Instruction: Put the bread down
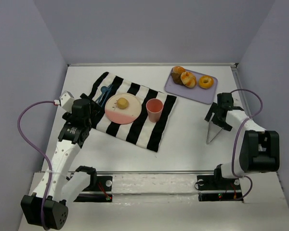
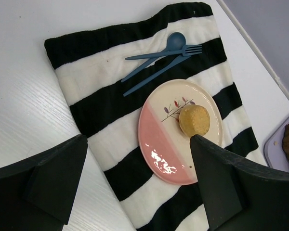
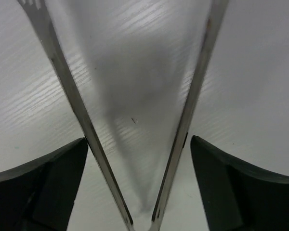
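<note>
From above, the bread is seen resting on the plate, which lies on the striped cloth; the placing itself is judged done. The right pincer is found well apart from it, over the bare counter, open around the tongs.

In the left wrist view, the left pincer is spread and empty near the plate; it is best lifted away without the bread being nudged.

In the right wrist view, the tongs' arms are seen splayed, with nothing caught between them; they have already been released.
</note>
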